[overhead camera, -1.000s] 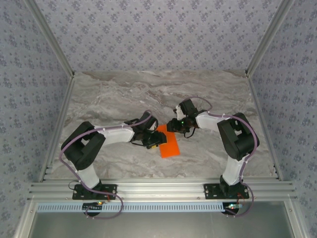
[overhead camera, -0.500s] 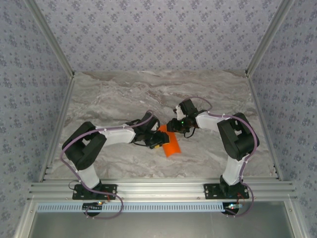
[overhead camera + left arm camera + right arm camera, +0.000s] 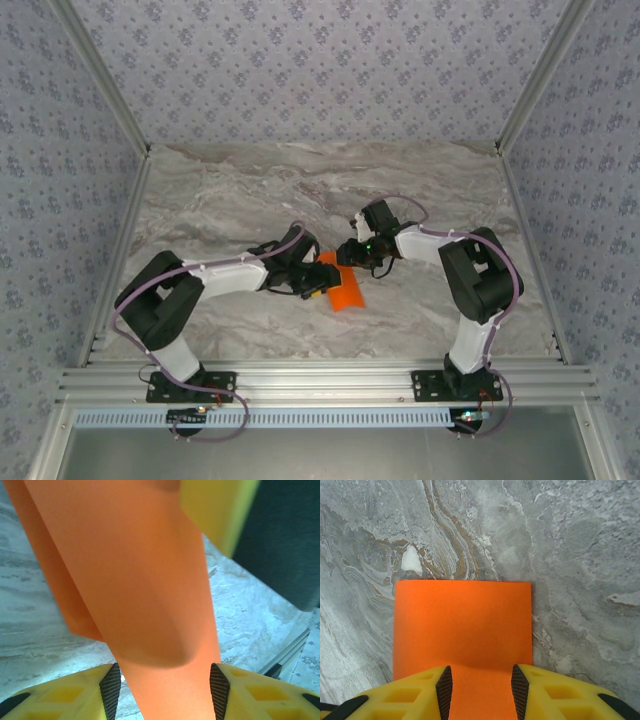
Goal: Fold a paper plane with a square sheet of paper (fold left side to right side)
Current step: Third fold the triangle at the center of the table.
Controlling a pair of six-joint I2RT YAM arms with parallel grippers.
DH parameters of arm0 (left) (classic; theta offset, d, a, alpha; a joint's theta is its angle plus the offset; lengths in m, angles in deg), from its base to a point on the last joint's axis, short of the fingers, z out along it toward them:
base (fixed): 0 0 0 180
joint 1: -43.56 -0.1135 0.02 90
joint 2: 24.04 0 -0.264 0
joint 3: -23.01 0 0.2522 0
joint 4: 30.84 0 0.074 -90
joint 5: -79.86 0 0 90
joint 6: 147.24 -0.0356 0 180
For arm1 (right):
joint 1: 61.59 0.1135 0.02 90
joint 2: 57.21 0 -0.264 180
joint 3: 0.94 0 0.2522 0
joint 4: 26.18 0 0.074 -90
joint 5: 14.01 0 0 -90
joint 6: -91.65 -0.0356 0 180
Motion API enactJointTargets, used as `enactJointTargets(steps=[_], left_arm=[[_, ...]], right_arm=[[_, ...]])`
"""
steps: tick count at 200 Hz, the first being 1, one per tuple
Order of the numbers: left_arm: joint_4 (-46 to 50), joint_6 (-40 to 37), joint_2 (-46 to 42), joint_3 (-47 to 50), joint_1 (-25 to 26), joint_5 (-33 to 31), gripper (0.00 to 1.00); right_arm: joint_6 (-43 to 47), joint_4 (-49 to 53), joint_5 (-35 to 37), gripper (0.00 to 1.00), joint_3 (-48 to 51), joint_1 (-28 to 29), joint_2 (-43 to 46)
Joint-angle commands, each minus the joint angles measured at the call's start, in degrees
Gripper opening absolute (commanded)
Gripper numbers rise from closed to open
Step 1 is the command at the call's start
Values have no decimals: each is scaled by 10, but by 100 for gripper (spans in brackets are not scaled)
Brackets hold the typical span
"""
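The square sheet of paper (image 3: 346, 291) is bright orange and lies on the marble table (image 3: 250, 190) between the two arms. In the top view it looks small and bowed. My left gripper (image 3: 314, 287) is at its left side. In the left wrist view the paper (image 3: 145, 580) is raised in a curl and runs between the left gripper's (image 3: 165, 682) parted fingers. My right gripper (image 3: 348, 256) is at the paper's far end. In the right wrist view its fingers (image 3: 481, 682) stand open, low over flat paper (image 3: 462, 620).
Patterned walls and aluminium rails (image 3: 320, 382) enclose the table. The two grippers are very close together over the paper. In the left wrist view the right gripper's yellow finger (image 3: 220, 510) looms at the upper right. Bare marble stretches behind and to both sides.
The left gripper has moved right with the paper's left side, so the orange patch looks shorter and narrower in the top view. The right arm has stayed still.
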Motion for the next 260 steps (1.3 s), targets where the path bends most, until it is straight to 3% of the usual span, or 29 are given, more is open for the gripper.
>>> enactJointTargets(steps=[1,90,169,260], left_arm=[[-19,14,-20,6,1,4,53],[-9,27,-42,22,1,-16,53],[-71,71,-51,51,1,-8,54],[-77,88,-52,64,2,-20,31]], right_arm=[[2,15,12,40,12,-1,-13],[2,14,11,41,14,-1,-14],[1,14,11,41,14,1,-14],[-1,9,9,41,13,4,-13]])
